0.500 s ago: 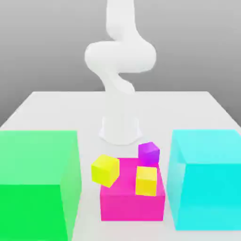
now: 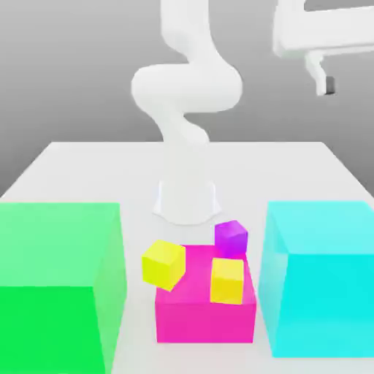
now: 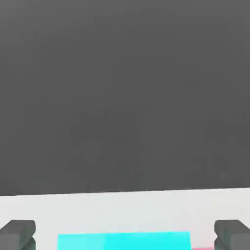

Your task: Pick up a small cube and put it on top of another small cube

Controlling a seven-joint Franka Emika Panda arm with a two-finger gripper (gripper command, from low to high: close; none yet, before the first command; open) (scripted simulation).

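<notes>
Grey backdrop, pale worktop (image 2: 88,164). White arm rises from its base at the far side; hand (image 3: 124,234) hangs high above the cubes, toward the exterior view's right, fingers (image 3: 19,233) spread wide with nothing between them.

Small cube (image 2: 231,237), magenta-purple, sits well below the hand and off toward the exterior view's left, just behind the pink cube (image 2: 204,315).

Step in hand, as I judge it: the approach. Best to line up directly over the small cube before dropping, jaws square to its faces.

Clutter is tight. Two yellow cubes (image 2: 163,264) (image 2: 227,280) lie close, one seemingly atop the pink cube. Cyan cube (image 2: 321,281) stands under the hand; green cube (image 2: 58,281) well apart. A straight vertical descent should avoid the neighbours.
</notes>
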